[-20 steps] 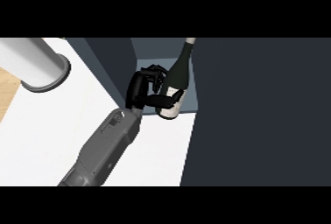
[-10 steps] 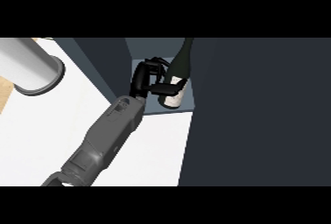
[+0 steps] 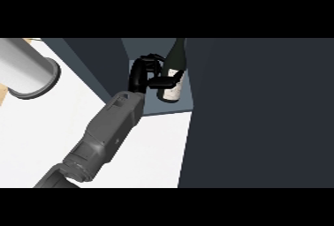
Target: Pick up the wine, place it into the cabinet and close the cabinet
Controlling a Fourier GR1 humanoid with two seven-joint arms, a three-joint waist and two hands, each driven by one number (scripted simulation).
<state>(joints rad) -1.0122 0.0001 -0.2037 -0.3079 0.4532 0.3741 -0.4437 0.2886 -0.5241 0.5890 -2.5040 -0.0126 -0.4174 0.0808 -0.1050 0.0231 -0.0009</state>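
While a single grey forearm (image 3: 108,132) rises from the lower left edge of the head view, its black hand (image 3: 145,76) reaches into the open cabinet (image 3: 160,108) near the top centre. Which arm this is cannot be told for certain from the view; it enters on the left side, so it is taken here as the left. The hand's fingers and thumb are curled round the wine bottle (image 3: 173,73), gripping it about its middle, over the upper part of the pale label. The bottle is dark, with a long neck pointing toward the top of the view, and it leans slightly. Its base sits over the cabinet's blue-grey floor, inside the opening, though whether it rests on that floor or hangs just above it cannot be told.

A large, dark cabinet door (image 3: 257,114) fills the right side of the view, standing open beside the bottle. The cabinet's left wall shows as a dark panel just left of the hand. Below and left of the cabinet lies the white counter (image 3: 157,150). In the upper left corner stands a grey cylinder (image 3: 26,73), well apart from the hand. No second hand shows.
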